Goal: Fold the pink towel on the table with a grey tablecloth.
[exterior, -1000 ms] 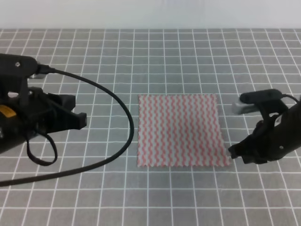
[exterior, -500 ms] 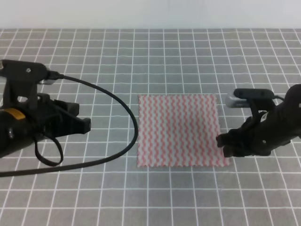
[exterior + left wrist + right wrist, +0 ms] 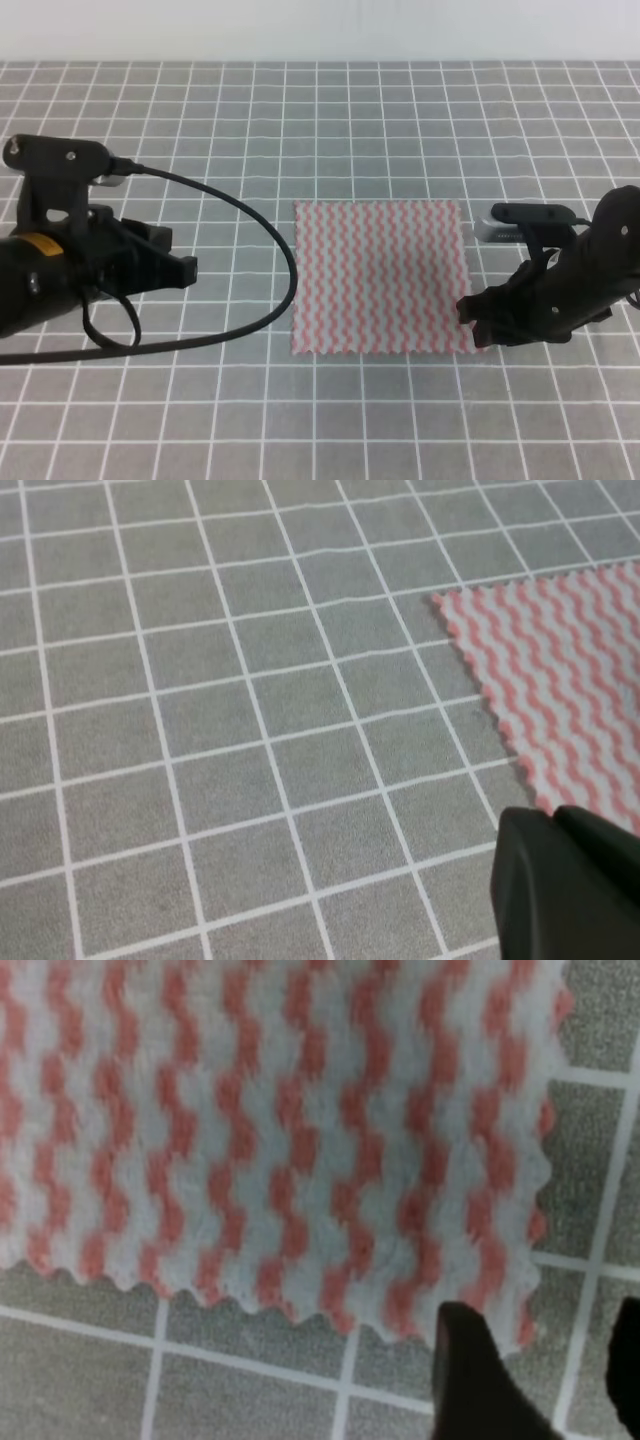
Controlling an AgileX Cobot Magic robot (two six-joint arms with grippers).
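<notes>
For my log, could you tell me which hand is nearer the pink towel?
Right. The right hand sits at the pink towel's near right corner; the left hand is several grid squares off its left edge.

Pink towel (image 3: 270, 1150): soft napped cloth, matt, pinked edges. Bench (image 3: 200, 730): grey woven cloth, matt, fine-grained. End effector fingers (image 3: 480, 1380): black plastic, matt.
</notes>
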